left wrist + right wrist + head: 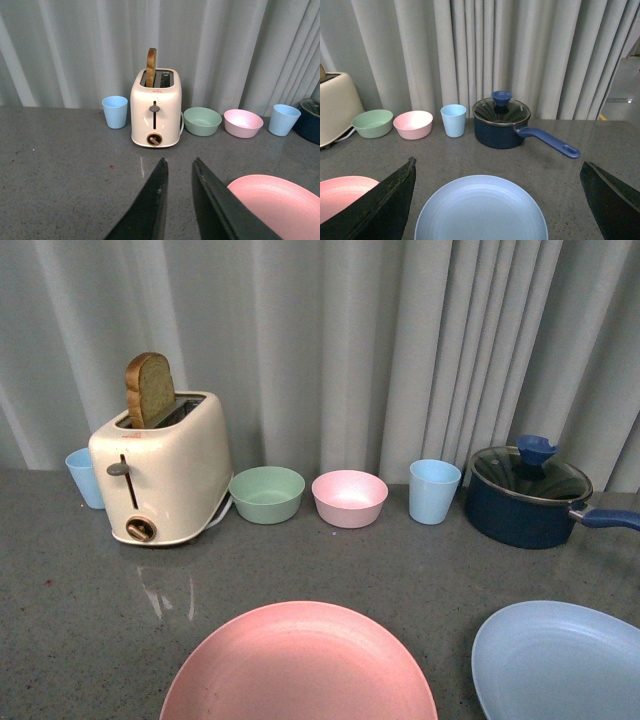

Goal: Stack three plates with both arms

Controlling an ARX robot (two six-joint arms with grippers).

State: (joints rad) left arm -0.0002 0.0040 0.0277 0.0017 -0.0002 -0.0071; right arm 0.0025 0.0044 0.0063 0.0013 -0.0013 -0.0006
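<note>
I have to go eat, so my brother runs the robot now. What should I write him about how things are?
Left end effector: only narrowly open, empty, close to the pink plate but not touching it.
Right end effector: wide open, empty; the light blue plate shows between its fingers, not gripped.
Plates: pink and light blue lie apart, side by side, on the grey table. The beige plate is not in view.
Done: nothing stacked.
Left: find the beige plate and do all the stacking.
</note>
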